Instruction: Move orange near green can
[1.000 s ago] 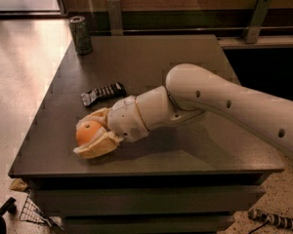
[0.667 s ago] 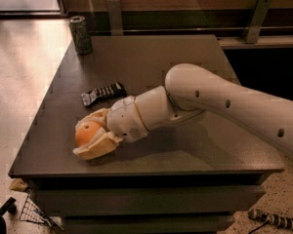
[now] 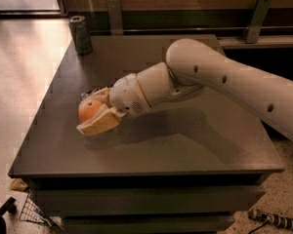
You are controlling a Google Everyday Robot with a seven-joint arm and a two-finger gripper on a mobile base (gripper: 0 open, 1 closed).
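The orange (image 3: 89,109) is held between the two tan fingers of my gripper (image 3: 86,114), at the left middle of the dark table (image 3: 195,145). One finger (image 3: 98,122) lies under it and the other sits behind it. The gripper is shut on the orange and seems to hold it slightly above the tabletop, with a shadow underneath. The green can (image 3: 80,34) stands upright at the far left corner of the table, well beyond the gripper. My white arm (image 3: 219,77) reaches in from the right.
A flat black ridged bar (image 3: 89,90) is mostly hidden just behind the gripper. Metal posts (image 3: 114,14) stand along the table's back edge. A wire basket (image 3: 33,210) lies on the floor at the front left. The table's left edge is close to the gripper.
The gripper, with the orange in it, has moved away from the front edge toward the back of the table and now covers most of the black bar.
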